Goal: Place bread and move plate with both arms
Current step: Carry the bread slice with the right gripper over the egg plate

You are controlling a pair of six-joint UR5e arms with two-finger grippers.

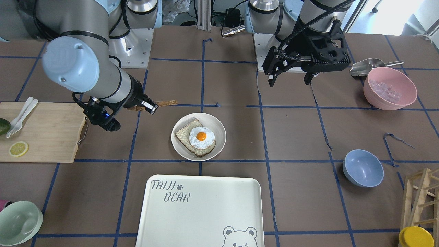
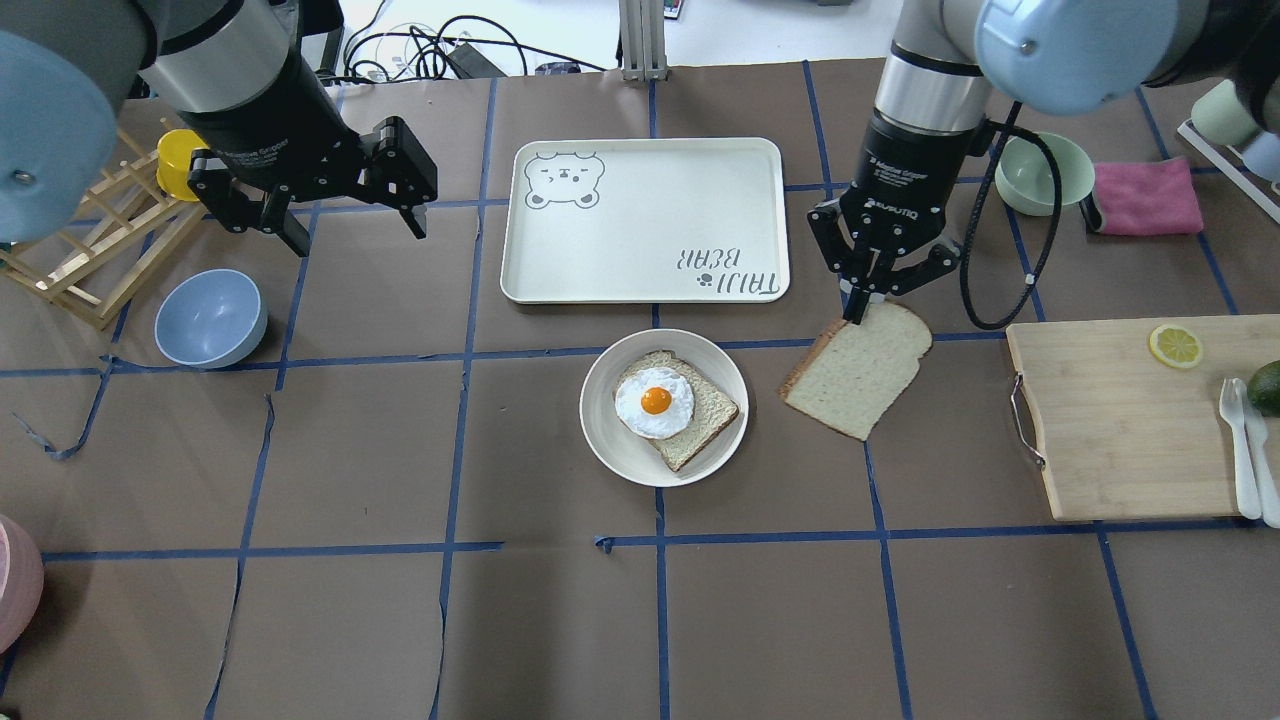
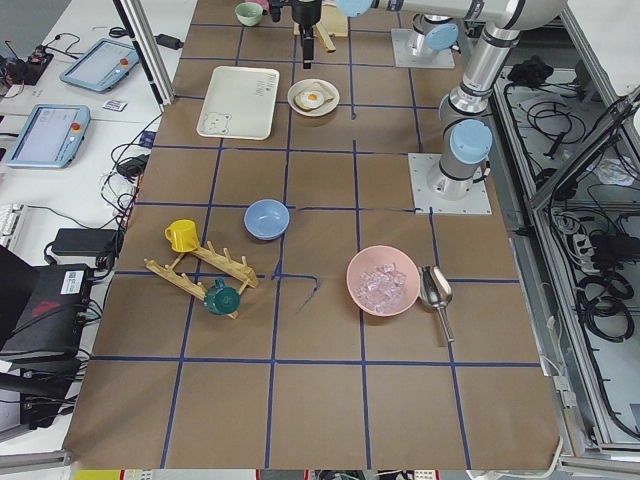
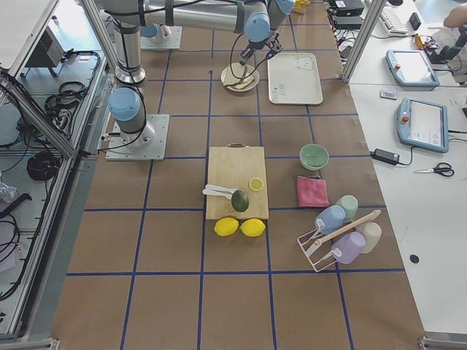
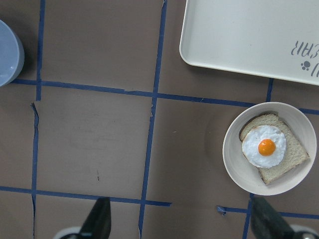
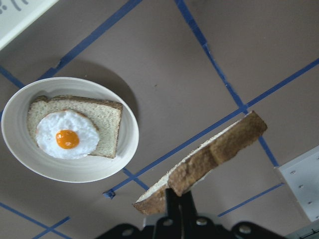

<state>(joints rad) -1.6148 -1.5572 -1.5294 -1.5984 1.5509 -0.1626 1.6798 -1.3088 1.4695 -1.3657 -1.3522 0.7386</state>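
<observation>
My right tool (image 2: 860, 305) is clenched on the bread (image 2: 858, 368) at its crust edge, just beside the plate (image 2: 600, 440); left tool (image 2: 355, 232) released, well apart from it. Edge pinch could slip, dropping it off-plate.

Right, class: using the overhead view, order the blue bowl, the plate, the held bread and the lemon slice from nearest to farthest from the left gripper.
From the left gripper:
1. blue bowl, close by on the left side.
2. plate, mid-table.
3. bread, in the right gripper, right of the plate.
4. lemon slice, on the cutting board, far right.
</observation>
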